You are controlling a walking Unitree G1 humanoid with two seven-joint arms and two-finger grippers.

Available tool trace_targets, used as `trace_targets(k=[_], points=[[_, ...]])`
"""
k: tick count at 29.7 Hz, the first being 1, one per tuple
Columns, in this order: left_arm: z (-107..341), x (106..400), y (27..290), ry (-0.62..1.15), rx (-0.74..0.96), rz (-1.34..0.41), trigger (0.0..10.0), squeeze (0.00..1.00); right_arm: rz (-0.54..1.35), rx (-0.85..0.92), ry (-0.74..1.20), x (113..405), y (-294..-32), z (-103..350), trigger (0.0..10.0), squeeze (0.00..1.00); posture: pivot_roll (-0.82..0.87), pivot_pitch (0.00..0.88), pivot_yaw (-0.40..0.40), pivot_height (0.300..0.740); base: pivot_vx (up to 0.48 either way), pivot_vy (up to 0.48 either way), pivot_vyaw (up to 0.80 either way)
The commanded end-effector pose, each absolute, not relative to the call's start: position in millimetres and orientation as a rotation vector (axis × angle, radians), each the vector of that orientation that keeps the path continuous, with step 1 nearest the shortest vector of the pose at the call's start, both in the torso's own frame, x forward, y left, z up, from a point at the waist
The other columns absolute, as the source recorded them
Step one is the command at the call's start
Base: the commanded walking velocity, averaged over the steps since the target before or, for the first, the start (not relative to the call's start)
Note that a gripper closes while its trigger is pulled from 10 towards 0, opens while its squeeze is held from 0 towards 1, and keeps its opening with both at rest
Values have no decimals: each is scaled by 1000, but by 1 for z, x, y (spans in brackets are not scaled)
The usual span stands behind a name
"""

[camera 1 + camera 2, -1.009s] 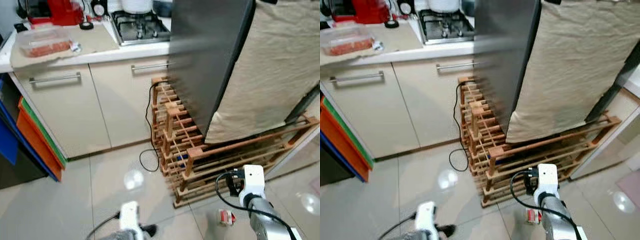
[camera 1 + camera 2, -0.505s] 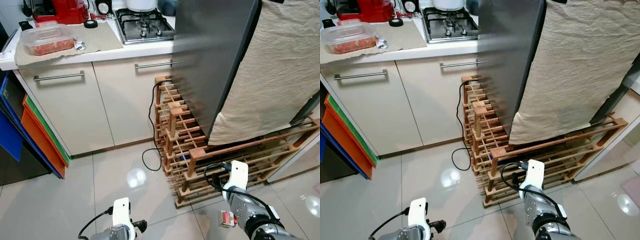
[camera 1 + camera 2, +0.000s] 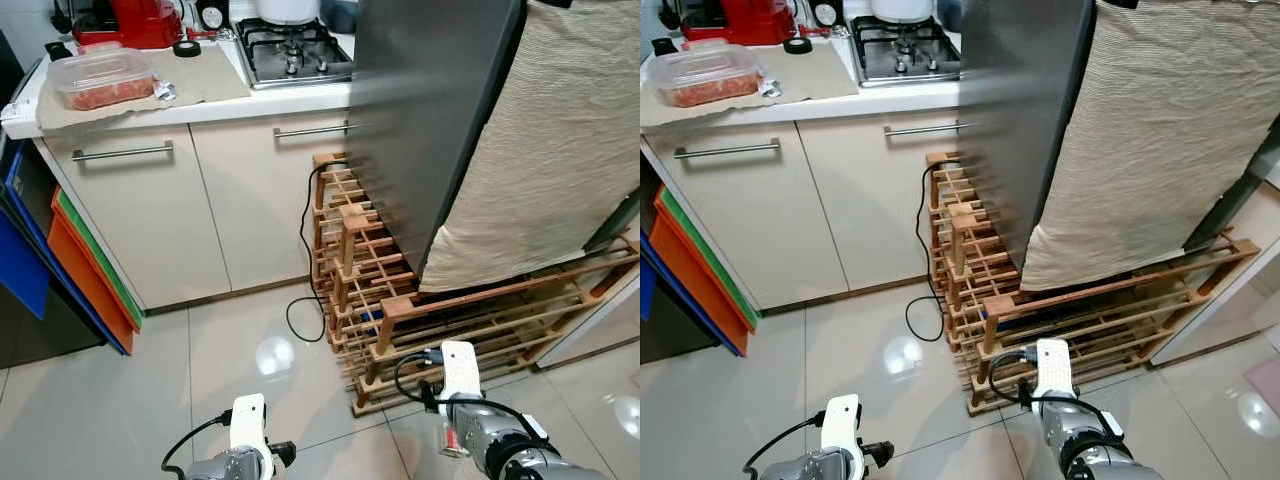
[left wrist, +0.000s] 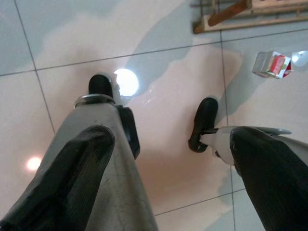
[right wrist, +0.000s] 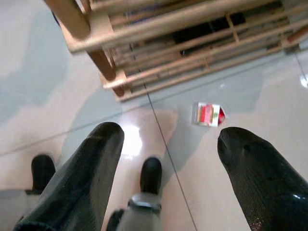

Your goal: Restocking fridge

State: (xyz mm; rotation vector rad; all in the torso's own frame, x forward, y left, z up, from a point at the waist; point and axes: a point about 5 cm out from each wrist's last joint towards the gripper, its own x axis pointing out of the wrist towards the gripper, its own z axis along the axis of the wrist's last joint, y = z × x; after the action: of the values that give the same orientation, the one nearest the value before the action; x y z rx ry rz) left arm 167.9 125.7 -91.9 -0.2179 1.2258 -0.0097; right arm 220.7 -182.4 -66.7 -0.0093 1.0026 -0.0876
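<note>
Right wrist view — carton (image 5: 208, 114) on floor.

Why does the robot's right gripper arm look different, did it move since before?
Yes. The right gripper drew left and down, toward the wooden rack corner and the small carton on the floor.

I see a home kitchen: steel gas hob (image 3: 295, 52), cream cupboards (image 3: 190, 210) under the surface, tall grey fridge (image 3: 425, 120), tiled floor (image 3: 120, 400).

Two silver arms carry white wrist blocks with looping black cables; each gripper has two long black fingers (image 5: 91, 178).
</note>
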Motion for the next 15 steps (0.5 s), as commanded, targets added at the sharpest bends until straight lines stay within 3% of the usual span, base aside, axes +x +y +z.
trace_targets(k=[1,7,15], points=[[-53,244,139,1022,110,-24,10000,0,-101,-15,1034,215,-187,-70,10000,0,57,0,8,740,0,0,0],[-64,228,147,1111,144,-33,10000,0,-103,36,1123,199,-188,-78,10000,0,47,0,11,740,0,0,0],[-68,221,140,1115,2,-44,10000,0,-173,196,1135,196,-186,-80,10000,0,51,0,-4,740,0,0,0]])
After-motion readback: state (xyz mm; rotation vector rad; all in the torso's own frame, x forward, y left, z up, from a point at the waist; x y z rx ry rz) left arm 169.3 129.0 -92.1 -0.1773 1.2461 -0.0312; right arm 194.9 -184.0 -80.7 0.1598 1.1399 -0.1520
